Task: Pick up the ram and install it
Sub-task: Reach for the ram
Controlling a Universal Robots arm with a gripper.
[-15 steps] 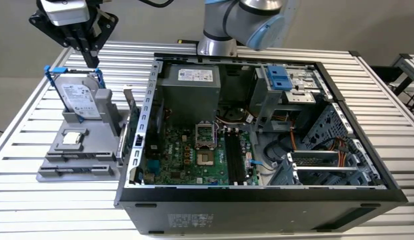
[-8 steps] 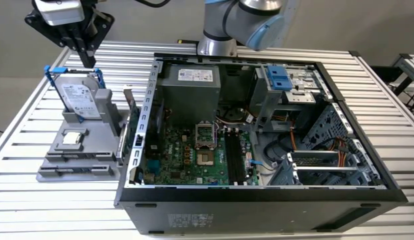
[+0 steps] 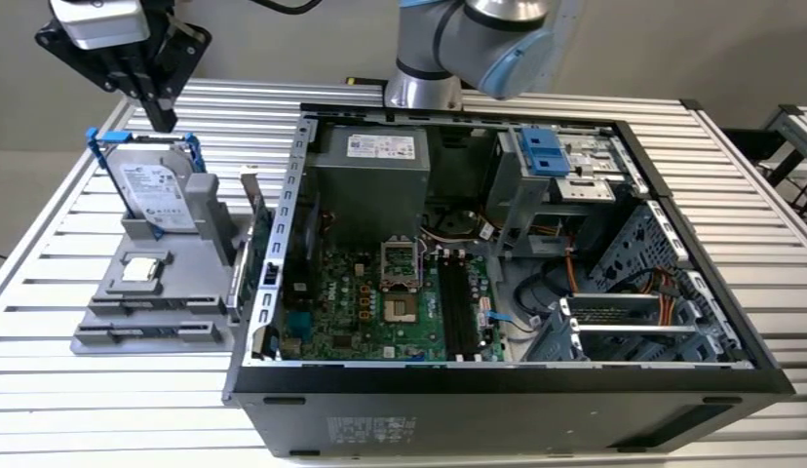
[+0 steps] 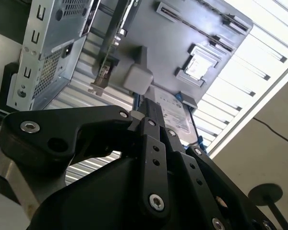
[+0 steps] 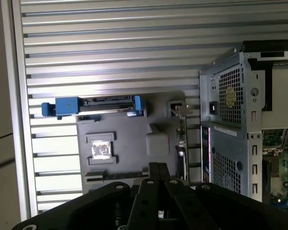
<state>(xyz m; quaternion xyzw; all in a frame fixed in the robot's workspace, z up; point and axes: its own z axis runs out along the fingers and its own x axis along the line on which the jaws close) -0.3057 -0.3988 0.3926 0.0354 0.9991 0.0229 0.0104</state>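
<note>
My gripper [image 3: 161, 119] hangs high over the far end of the grey parts fixture [image 3: 118, 288], at the exterior view's left. Its long black fingers point down, pressed together with nothing between them. In both wrist views the fingertips [image 5: 157, 167] [image 4: 146, 112] are above the fixture [image 5: 129, 134] [image 4: 173, 43]. A thin dark strip [image 3: 154, 331] lies in the fixture's long near slot; I cannot tell whether it is the ram. The motherboard's long black slots [image 3: 462, 302] lie inside the open computer case [image 3: 508, 375].
A hard drive in a blue caddy [image 3: 157, 185] [image 5: 103, 106] stands upright on the fixture just below my gripper. A processor chip [image 3: 143, 270] [image 5: 101, 149] sits mid-fixture. An expansion card [image 3: 256, 229] [image 5: 184, 139] stands on edge against the case wall. The table is slatted aluminium [image 3: 65, 409].
</note>
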